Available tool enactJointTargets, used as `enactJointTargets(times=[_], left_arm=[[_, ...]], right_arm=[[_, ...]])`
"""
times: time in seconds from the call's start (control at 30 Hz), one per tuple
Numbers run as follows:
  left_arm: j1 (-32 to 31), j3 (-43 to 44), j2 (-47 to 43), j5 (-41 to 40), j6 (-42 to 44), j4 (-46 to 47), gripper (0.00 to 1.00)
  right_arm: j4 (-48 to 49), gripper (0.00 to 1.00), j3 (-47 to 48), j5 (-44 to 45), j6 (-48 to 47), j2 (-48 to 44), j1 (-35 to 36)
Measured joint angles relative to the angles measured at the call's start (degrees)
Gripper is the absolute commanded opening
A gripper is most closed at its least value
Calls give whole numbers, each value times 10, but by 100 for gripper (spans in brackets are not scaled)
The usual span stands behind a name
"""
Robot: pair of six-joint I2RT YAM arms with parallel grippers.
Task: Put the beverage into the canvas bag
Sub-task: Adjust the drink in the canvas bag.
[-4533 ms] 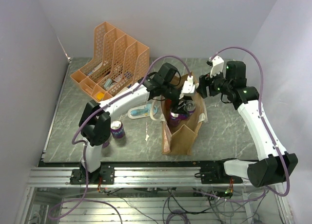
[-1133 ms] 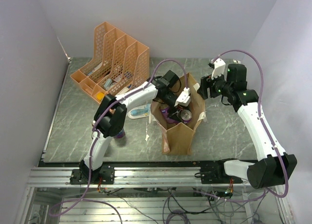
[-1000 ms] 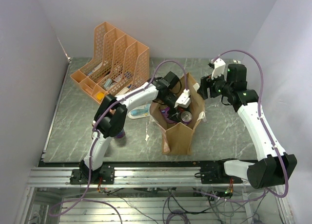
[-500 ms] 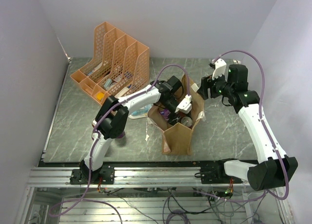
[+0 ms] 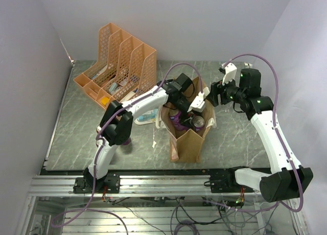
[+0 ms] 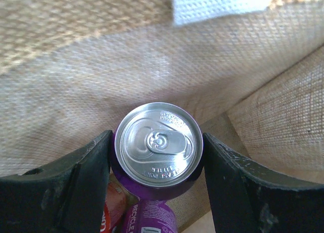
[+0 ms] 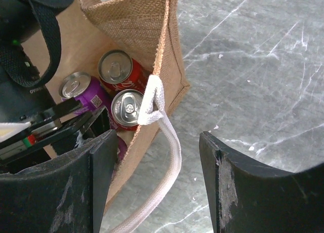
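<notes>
A purple beverage can (image 6: 158, 142) with a silver top sits upright between my left gripper's (image 6: 157, 159) black fingers (image 6: 76, 187), which press on both its sides. It hangs inside the tan canvas bag (image 5: 189, 143), whose woven wall (image 6: 101, 66) fills the left wrist view. Under it lie another purple can (image 6: 152, 218) and a red one (image 6: 114, 212). My right gripper (image 7: 159, 177) stands open at the bag's far right corner (image 7: 167, 50). The white handle (image 7: 164, 137) hangs between its jaws, and several cans (image 7: 117, 68) show inside the bag.
An orange mesh file organiser (image 5: 117, 61) stands at the back left. A pale blue item (image 5: 148, 115) and a white scrap (image 5: 154, 142) lie on the grey marble table (image 5: 76, 133) left of the bag. The left arm's elbow (image 5: 120, 127) hangs to the left of them.
My left gripper has shifted about inside the bag's mouth with the can still held. The right gripper has edged a little along the bag's rim.
</notes>
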Motion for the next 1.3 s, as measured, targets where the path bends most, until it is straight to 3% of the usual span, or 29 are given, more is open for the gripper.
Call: enactJointTargets(times=[0.37, 0.63, 0.8, 1.17, 1.3], left_arm=[[1, -17, -61, 0, -170, 141, 7], [10, -54, -115, 6, -348, 313, 7], [47, -60, -137, 7, -457, 407, 7], [176, -51, -258, -14, -518, 386, 7], [241, -52, -323, -42, -553, 386, 7]], right_arm=[[-5, 65, 11, -4, -8, -10, 0], [-10, 62, 38, -7, -12, -12, 0], [-9, 62, 95, -22, -11, 3, -1], [-24, 56, 204, -85, -19, 50, 7], [-52, 54, 202, -91, -48, 58, 61]])
